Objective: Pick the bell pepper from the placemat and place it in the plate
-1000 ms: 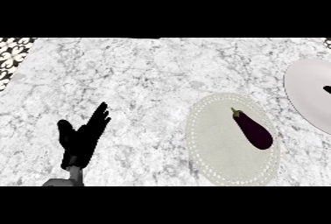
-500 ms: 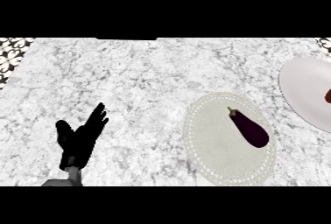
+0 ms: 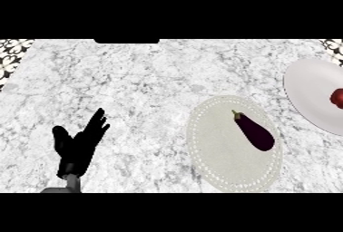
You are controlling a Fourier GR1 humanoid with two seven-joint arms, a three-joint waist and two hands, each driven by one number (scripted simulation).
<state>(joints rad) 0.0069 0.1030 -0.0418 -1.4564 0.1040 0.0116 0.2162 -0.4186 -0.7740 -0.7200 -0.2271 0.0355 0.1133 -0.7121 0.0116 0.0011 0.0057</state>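
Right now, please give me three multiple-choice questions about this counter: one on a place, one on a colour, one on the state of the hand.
1. Where does the eggplant lie?
A. on the placemat
B. on the plate
C. on bare marble

2. What colour is the item on the plate?
A. green
B. red
C. yellow

3. How is the left hand?
A. curled round the eggplant
B. open, holding nothing
C. pressing on the plate

Answers: 1 A, it rests on the round mat. 2 B, red shows at the right edge. 3 B, its fingers are straight, apart from everything.
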